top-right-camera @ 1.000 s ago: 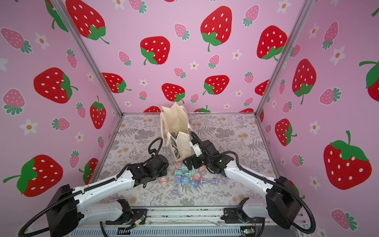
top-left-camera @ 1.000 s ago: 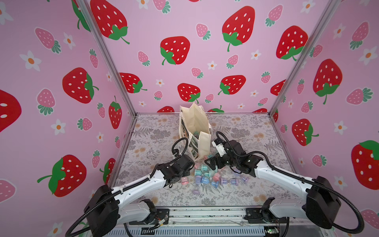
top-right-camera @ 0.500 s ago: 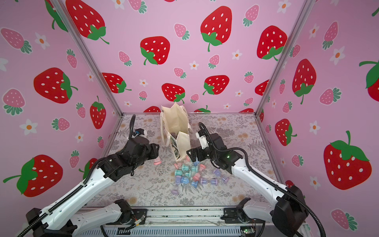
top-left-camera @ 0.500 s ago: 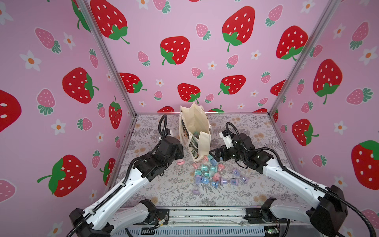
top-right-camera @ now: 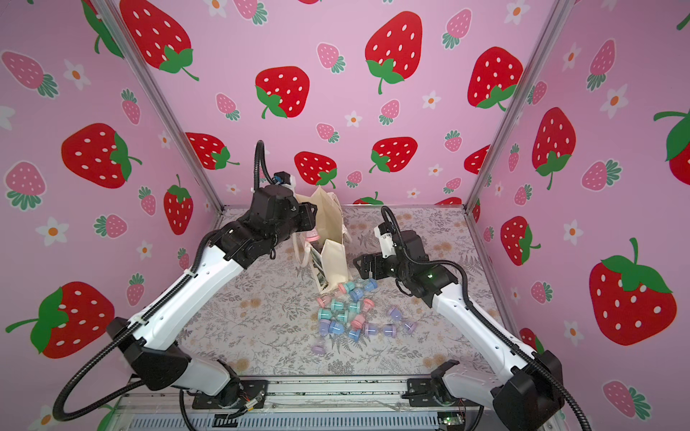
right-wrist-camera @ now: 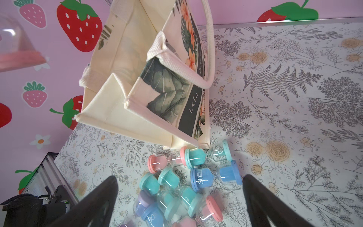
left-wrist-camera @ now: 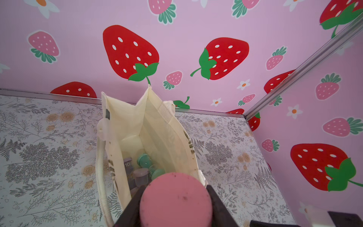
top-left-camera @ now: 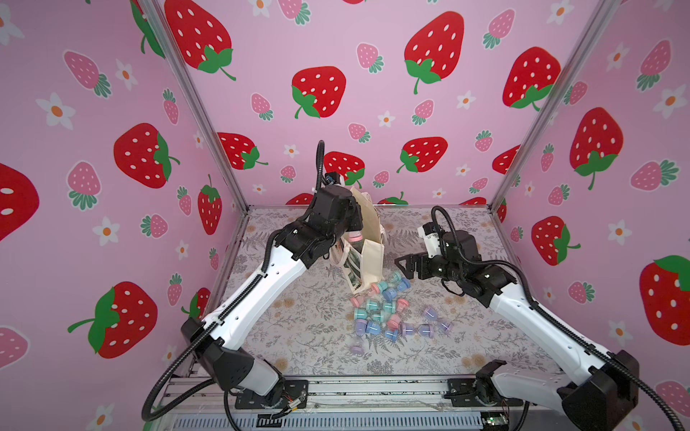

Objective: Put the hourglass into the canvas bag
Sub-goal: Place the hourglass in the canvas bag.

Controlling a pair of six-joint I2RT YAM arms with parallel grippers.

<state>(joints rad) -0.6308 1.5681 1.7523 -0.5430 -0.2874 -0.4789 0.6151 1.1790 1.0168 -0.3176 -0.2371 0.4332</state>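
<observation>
The canvas bag stands upright and open in the middle of the table, with its leaf print and dark band facing the right wrist view. My left gripper is shut on a pink hourglass and holds it just above the near edge of the bag's mouth. Several hourglasses lie at the bottom of the bag. My right gripper is open and empty, hanging to the right of the bag above a pile of hourglasses.
Several pink, teal, blue and purple hourglasses lie scattered in front of the bag on the floral table. Pink strawberry walls close off the back and both sides. The bag's handles hang outside it.
My left arm lifted the pink hourglass from the pile and carried it up and back over the bag's mouth. My right gripper drew back to the right, away from the bag.
</observation>
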